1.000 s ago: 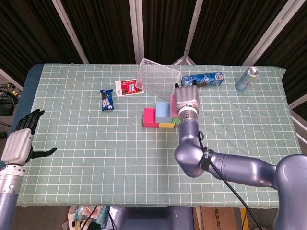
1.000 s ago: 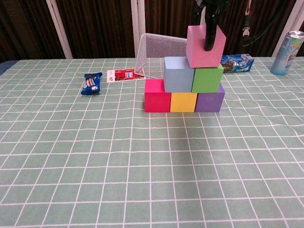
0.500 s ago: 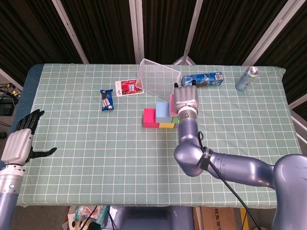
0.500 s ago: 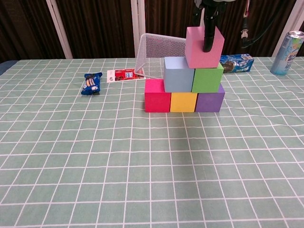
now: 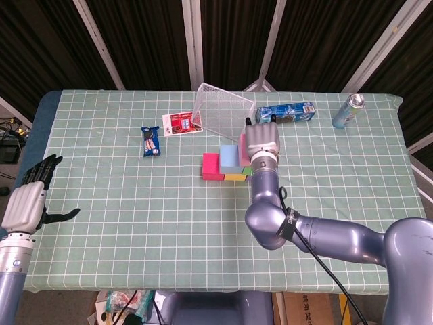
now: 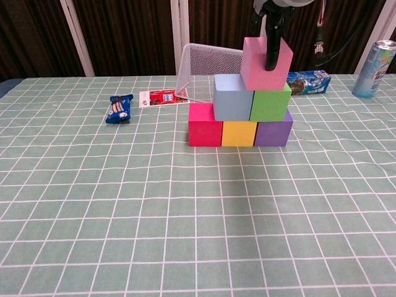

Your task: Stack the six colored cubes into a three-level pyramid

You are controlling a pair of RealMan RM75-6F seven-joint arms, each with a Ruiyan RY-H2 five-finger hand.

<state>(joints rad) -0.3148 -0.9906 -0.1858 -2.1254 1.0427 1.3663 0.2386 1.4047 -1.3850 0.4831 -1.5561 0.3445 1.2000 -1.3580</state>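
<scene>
A red cube (image 6: 205,124), a yellow cube (image 6: 239,132) and a purple cube (image 6: 273,132) form the bottom row. On them stand a light blue cube (image 6: 232,97) and a green cube (image 6: 270,103). My right hand (image 5: 261,141) holds a pink cube (image 6: 259,64) tilted, just above the seam of the blue and green ones; a dark finger (image 6: 271,57) lies across its front face. In the head view the hand hides most of the pink cube (image 5: 243,148). My left hand (image 5: 28,200) hangs open at the table's left edge, away from the cubes.
A tipped wire mesh basket (image 6: 207,71) lies right behind the stack. A blue snack packet (image 6: 119,108) and a red card (image 6: 161,98) lie to the left, a blue pack (image 6: 307,81) and a can (image 6: 374,60) to the right.
The right hand has hardly moved the pink cube, still just above the blue and green cubes. The left hand has not moved.
</scene>
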